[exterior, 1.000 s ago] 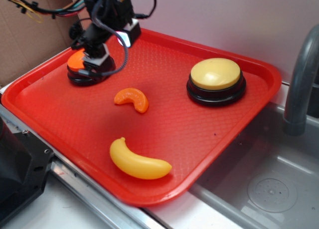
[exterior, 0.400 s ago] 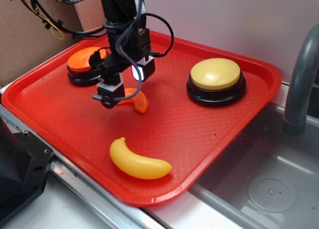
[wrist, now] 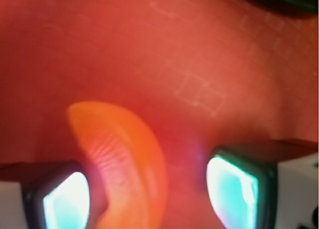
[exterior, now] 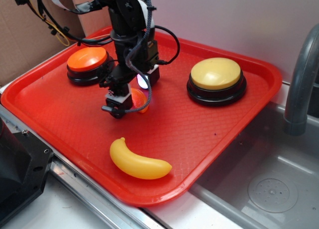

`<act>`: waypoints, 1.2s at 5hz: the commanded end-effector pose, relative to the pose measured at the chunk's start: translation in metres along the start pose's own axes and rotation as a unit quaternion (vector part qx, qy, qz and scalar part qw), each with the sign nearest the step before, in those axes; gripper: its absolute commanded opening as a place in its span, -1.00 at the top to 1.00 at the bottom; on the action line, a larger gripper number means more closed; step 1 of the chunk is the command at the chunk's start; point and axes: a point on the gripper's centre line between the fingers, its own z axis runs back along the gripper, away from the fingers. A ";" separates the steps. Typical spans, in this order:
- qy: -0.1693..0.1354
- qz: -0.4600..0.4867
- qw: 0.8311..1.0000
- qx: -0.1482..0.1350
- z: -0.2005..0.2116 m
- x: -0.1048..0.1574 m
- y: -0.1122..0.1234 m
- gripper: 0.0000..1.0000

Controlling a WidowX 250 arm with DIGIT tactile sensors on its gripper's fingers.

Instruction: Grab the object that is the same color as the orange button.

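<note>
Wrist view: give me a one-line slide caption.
Open gripper straddling the toy orange slice on the red tray, fingers not yet closed.

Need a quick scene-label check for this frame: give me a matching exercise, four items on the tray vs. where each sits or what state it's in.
Items:
1. orange slice
2. banana
3. orange button
4. yellow button

Places/states:
A. tray's near edge
B. between the open fingers of the gripper
C. tray's right rear, nearest the faucet
D. tray's left rear corner

Pairs: 1-B, 2-A, 3-D, 4-C
</note>
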 end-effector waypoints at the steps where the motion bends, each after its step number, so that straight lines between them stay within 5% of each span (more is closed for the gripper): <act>1: -0.036 0.040 0.999 0.009 0.000 0.007 -0.007 1.00; 5: -0.018 0.085 0.996 0.034 0.010 0.002 -0.002 1.00; 6: -0.007 0.209 0.976 0.054 0.058 -0.005 0.004 1.00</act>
